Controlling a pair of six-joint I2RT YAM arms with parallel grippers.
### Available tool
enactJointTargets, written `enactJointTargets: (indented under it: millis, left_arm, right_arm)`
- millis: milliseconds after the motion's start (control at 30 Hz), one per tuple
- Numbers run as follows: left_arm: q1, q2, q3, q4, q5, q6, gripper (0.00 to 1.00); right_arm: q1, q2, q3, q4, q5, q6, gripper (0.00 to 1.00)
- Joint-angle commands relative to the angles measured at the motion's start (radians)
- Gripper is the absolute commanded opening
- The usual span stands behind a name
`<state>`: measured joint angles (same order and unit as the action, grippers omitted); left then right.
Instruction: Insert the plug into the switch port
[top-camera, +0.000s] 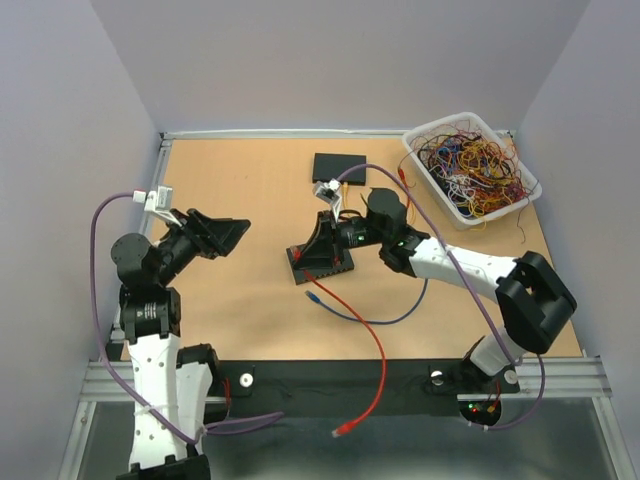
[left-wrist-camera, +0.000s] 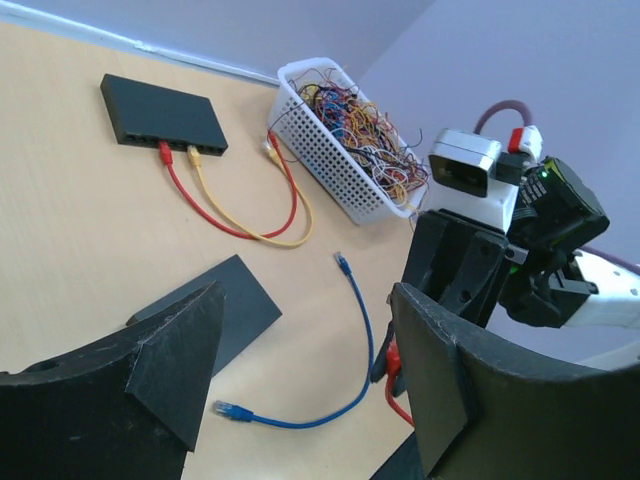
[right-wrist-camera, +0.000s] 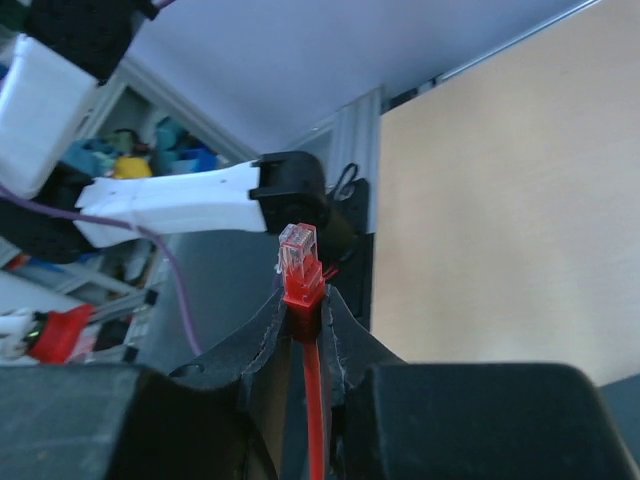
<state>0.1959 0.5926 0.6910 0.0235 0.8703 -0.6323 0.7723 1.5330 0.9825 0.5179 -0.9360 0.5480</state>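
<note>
Where the right jaws pinch, the red plug (right-wrist-camera: 298, 252) juts beyond

Plug: a clear plastic plug (right-wrist-camera: 298, 250) with a red boot, on a red cable (right-wrist-camera: 312, 400), is standing upright above the tips of the right claw (right-wrist-camera: 300, 312), which is pinching its boot.
Switch: a flat black rectangular network switch (top-camera: 340, 167) is lying at the far middle of the surface (top-camera: 250, 200), well apart from the plug.
Ports: the port row (left-wrist-camera: 170, 140) is facing the near side and is holding a red and a yellow plug in neighbouring ports.
</note>
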Motion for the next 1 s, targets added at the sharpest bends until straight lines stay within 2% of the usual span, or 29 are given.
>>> enactJointTargets:
  millis: [0,133,200,233,333,967]
  left_arm:
    - [-0.024,0.013,-0.015,0.087,0.022,0.029,0.79]
    - [-0.101,0.058,-0.007,0.078,-0.030,0.046,0.79]
    - [-0.159,0.078,0.013,0.029,-0.123,0.084,0.79]
    - [-0.240,0.101,0.039,0.007,-0.161,0.101,0.79]
    - [-0.329,0.136,0.085,-0.080,-0.301,0.138,0.79]
    - [-0.460,0.133,0.107,-0.146,-0.415,0.120,0.78]
  right_arm:
    - [0.002,0.032,0.008,0.283,-0.173,0.234,0.00]
    - [0.004,0.075,0.062,0.309,-0.176,0.277,0.00]
    - [0.005,0.108,0.087,0.312,-0.173,0.285,0.00]
    - [0.005,0.121,0.105,0.312,-0.169,0.290,0.00]
    - [0.004,0.150,0.130,0.310,-0.150,0.293,0.00]
    - [0.016,0.256,0.182,0.310,-0.100,0.310,0.00]
